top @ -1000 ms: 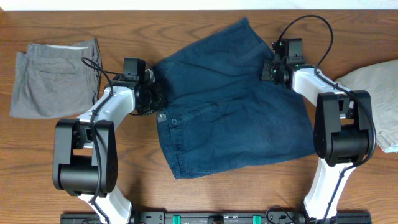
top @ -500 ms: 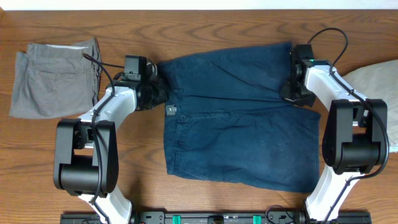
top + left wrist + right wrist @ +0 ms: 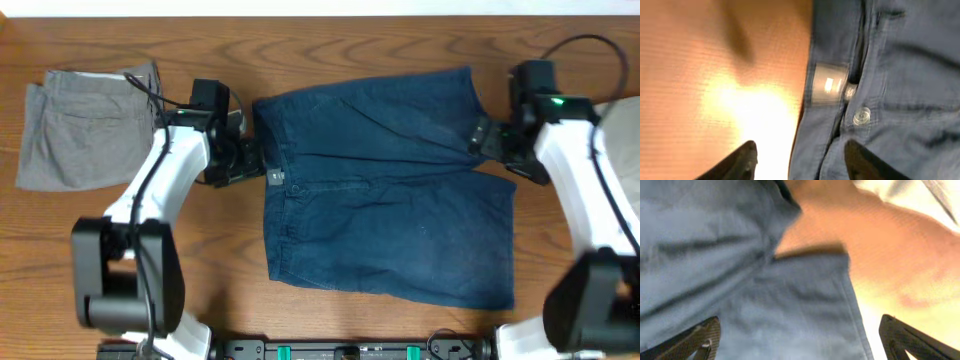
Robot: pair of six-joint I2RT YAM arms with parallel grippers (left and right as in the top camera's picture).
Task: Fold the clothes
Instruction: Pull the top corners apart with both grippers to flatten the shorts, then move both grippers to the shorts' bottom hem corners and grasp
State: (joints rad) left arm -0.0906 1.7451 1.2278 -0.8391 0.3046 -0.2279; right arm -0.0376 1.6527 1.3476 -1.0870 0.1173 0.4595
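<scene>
Wood table (image 3: 330, 40), clothes (image 3: 390, 190) flat, right tool (image 3: 488, 139) withdrawn

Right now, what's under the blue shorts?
Wooden table shows on every side of the shorts, which lie spread flat on it. The cloth covers everything directly beneath, so I can't see whether anything else is under there.

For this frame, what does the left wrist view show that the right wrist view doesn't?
Only left wrist: the button and label on the navy shorts. Only right wrist: a leg hem and a pale garment beyond it. Both: the shorts on the wooden table, with an open gripper in frame: left gripper, right gripper.
</scene>
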